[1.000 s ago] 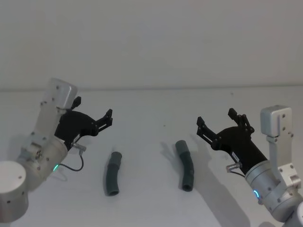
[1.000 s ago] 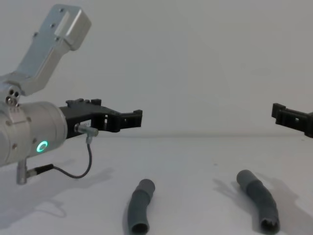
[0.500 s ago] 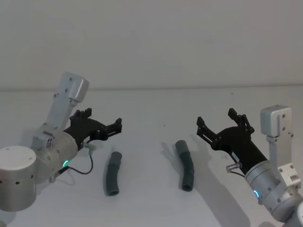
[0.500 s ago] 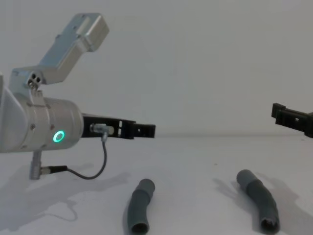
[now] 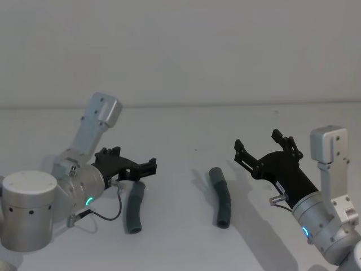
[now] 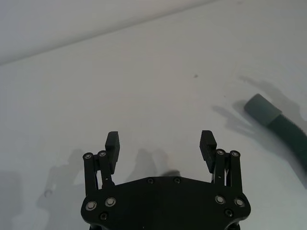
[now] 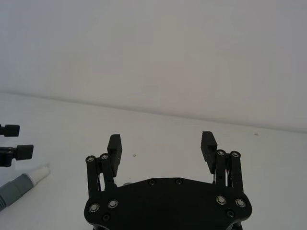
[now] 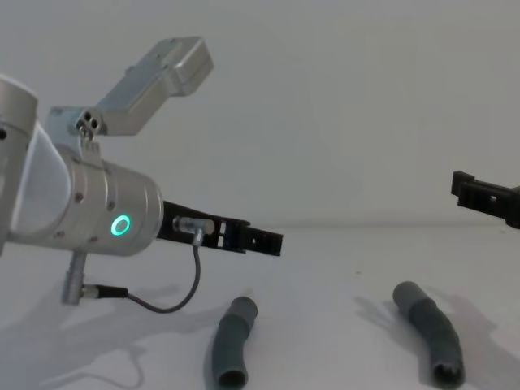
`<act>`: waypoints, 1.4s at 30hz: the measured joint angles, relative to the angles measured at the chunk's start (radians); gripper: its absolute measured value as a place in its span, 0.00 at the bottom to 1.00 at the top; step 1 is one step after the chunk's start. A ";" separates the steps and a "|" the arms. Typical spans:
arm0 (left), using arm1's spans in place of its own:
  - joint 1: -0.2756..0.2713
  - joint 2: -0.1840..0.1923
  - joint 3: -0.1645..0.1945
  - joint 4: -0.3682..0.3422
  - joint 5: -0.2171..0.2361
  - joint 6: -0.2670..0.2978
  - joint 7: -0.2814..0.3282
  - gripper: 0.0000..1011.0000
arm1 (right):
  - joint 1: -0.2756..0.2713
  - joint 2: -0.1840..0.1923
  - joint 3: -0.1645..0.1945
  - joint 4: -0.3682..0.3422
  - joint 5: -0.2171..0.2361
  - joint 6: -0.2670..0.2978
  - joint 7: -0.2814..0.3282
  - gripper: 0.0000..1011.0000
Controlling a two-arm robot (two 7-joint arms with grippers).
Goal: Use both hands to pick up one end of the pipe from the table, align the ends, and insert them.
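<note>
Two dark grey pipe pieces lie apart on the white table. My left gripper is open and hovers just over the far end of the left piece, holding nothing. In the chest view this gripper hangs above the left piece. The left wrist view has the open fingers over bare table, with the right piece's plain cuff off to one side. My right gripper is open, raised beside the right piece. The right wrist view has its empty fingers and a grey cuff with a white tip.
A plain pale wall stands behind the table. A thin black cable loops under my left wrist, close above the table. Bare table lies between the two pieces and beyond them.
My left arm has swung right and down, bringing its open gripper over the far end of the left pipe piece. The right arm and both pieces have not moved.
</note>
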 joint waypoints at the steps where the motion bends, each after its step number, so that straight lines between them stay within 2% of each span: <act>1: 0.000 0.000 0.001 -0.005 0.000 0.009 0.001 0.99 | 0.000 0.000 0.000 0.000 0.000 0.000 0.000 0.99; 7: -0.001 0.009 0.008 -0.050 0.007 0.086 0.011 0.99 | 0.000 0.000 0.000 0.000 0.000 0.000 0.000 0.99; 15: 0.011 0.014 0.010 -0.083 0.012 0.140 0.018 0.99 | 0.000 0.000 0.000 0.000 0.000 0.000 0.000 0.99; 21: 0.025 0.011 0.009 -0.090 0.013 0.163 0.021 0.99 | 0.000 0.000 0.000 0.000 0.000 0.000 0.000 0.99; 31: 0.060 -0.016 -0.008 -0.084 -0.007 0.194 0.020 0.99 | 0.000 0.000 0.000 0.000 0.000 0.000 0.000 0.99; 42: 0.072 -0.031 -0.014 -0.082 -0.012 0.234 0.021 0.99 | 0.000 0.000 0.000 0.000 0.000 0.000 0.000 0.99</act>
